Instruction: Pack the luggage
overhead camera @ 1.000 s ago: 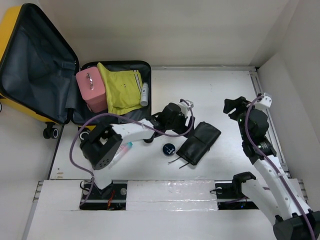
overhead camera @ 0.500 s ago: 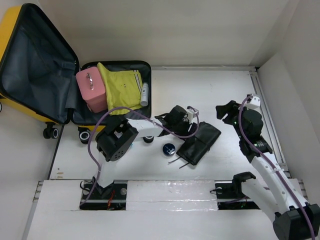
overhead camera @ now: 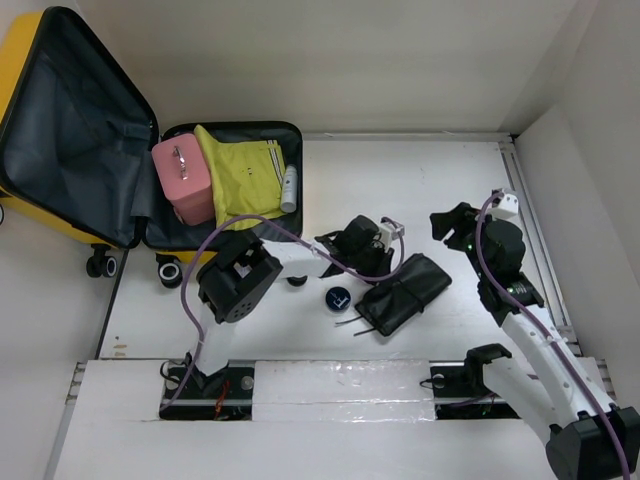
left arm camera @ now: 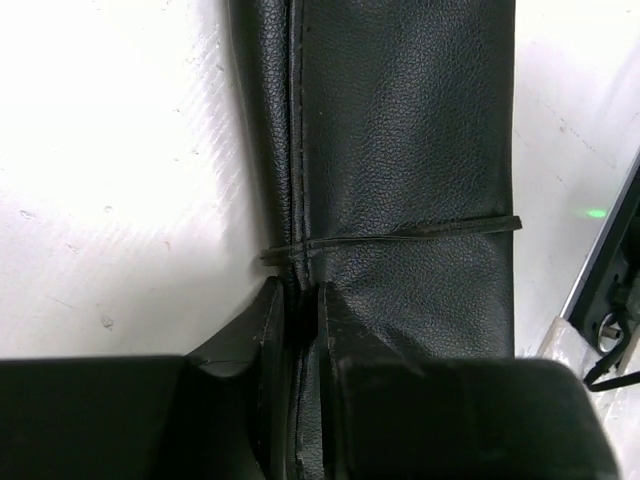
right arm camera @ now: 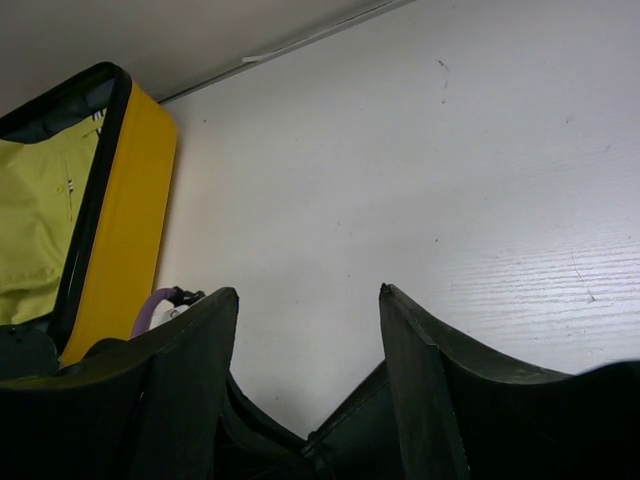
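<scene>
- The left gripper (left arm camera: 300, 300) has pinched shut on the seam edge of the black pouch (overhead camera: 402, 290); the pouch should be lifted straight up so the thin fold does not slip.
- The right gripper (right arm camera: 308, 300) hangs open and empty.
- The luggage (overhead camera: 150, 230) lies open at far left, well apart.
- No writing is readable.

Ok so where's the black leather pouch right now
In the top view the black leather pouch lies on the table right of center, beside the small round tin. The left end effector is shut on the pouch's edge.
</scene>
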`<state>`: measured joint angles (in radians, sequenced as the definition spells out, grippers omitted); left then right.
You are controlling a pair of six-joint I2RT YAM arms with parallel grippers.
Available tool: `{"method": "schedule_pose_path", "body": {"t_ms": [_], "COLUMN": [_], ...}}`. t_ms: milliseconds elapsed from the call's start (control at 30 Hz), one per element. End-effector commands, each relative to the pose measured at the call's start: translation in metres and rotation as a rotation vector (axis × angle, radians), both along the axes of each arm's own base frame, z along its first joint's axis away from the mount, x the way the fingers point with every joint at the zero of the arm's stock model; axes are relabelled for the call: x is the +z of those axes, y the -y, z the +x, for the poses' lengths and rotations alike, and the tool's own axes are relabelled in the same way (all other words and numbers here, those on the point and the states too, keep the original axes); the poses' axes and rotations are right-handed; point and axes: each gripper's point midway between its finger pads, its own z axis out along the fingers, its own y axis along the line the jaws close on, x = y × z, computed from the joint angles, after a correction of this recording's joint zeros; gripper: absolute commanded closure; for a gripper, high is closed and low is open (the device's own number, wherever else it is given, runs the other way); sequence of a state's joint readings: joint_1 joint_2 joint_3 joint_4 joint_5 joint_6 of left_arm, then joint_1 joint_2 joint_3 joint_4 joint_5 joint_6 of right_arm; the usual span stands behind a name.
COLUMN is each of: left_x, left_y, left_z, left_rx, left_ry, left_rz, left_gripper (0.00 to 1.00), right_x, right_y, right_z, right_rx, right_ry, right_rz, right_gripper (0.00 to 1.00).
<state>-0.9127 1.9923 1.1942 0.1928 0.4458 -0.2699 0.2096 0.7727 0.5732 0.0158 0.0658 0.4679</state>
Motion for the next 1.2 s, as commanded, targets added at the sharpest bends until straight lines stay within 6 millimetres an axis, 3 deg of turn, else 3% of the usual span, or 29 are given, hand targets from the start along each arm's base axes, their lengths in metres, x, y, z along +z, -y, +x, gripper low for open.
{"method": "schedule_pose_path", "body": {"t_ms": [0, 33, 133, 167, 300, 333, 400, 467, 500, 600, 633, 700, 767, 900, 933, 967, 1033, 1100, 1167], "left_x": [0.037, 0.066, 0.112, 0.141, 0.208, 0.216, 0.238, 0.254, 0.273, 0.295, 0.312, 0.317, 0.320, 0.309, 0.302, 0.288, 0.278, 0.245, 0.225], "left_y": [0.012, 0.021, 0.029, 0.030, 0.019, 0.018, 0.001, -0.013, -0.032, -0.069, -0.099, -0.133, -0.189, -0.269, -0.280, -0.306, -0.325, -0.352, -0.366], "left_z": [-0.001, 0.005, 0.015, 0.017, 0.035, 0.034, 0.053, 0.065, 0.078, 0.102, 0.121, 0.139, 0.162, 0.190, 0.194, 0.199, 0.204, 0.218, 0.224], "left_rx": [0.013, 0.020, 0.054, 0.066, 0.135, 0.138, 0.231, 0.274, 0.324, 0.449, 0.556, 0.686, 0.891, 1.136, 1.172, 1.257, 1.317, 1.400, 1.460], "left_ry": [0.031, 0.062, 0.093, 0.129, 0.159, 0.166, 0.234, 0.261, 0.277, 0.323, 0.380, 0.411, 0.451, 0.467, 0.449, 0.445, 0.439, 0.406, 0.372], "left_rz": [-0.073, -0.132, -0.239, -0.294, -0.471, -0.498, -0.512, -0.525, -0.563, -0.597, -0.610, -0.592, -0.585, -0.550, -0.550, -0.523, -0.531, -0.447, -0.389], "left_gripper": [1.00, 1.00, 1.00, 1.00, 1.00, 1.00, 1.00, 1.00, 1.00, 1.00, 1.00, 1.00, 1.00, 1.00, 1.00, 1.00, 1.00, 1.00, 1.00], "right_x": [0.017, 0.020, 0.025, 0.027, 0.035, 0.037, 0.050, 0.046, 0.049, 0.041, 0.043, 0.033, 0.037, 0.027, 0.024, 0.024, 0.024, 0.026, 0.023], "right_y": [0.000, 0.000, 0.010, 0.016, 0.038, 0.041, 0.046, 0.049, 0.050, 0.043, 0.042, 0.037, 0.028, 0.018, 0.018, 0.015, 0.015, 0.012, 0.010], "right_z": [0.002, 0.001, -0.004, -0.006, -0.021, -0.024, -0.035, -0.039, -0.041, -0.036, -0.035, -0.030, -0.028, -0.022, -0.020, -0.021, -0.021, -0.020, -0.019], "right_rx": [0.005, 0.005, -0.046, -0.078, -0.185, -0.198, -0.213, -0.227, -0.227, -0.194, -0.193, -0.169, -0.119, -0.080, -0.080, -0.066, -0.066, -0.050, -0.040], "right_ry": [0.073, 0.082, 0.106, 0.111, 0.154, 0.169, 0.226, 0.235, 0.244, 0.215, 0.215, 0.179, 0.174, 0.148, 0.137, 0.137, 0.137, 0.154, 0.143], "right_rz": [0.006, 0.008, 0.015, 0.012, 0.022, 0.025, 0.042, 0.044, 0.047, 0.040, 0.040, 0.031, 0.035, 0.032, 0.029, 0.031, 0.031, 0.037, 0.035], "right_gripper": [0.35, 0.35, 0.35, 0.35, 0.35, 0.35, 0.35, 0.35, 0.35, 0.35, 0.35, 0.35, 0.35, 0.35, 0.35, 0.35, 0.35, 0.35, 0.35]}}
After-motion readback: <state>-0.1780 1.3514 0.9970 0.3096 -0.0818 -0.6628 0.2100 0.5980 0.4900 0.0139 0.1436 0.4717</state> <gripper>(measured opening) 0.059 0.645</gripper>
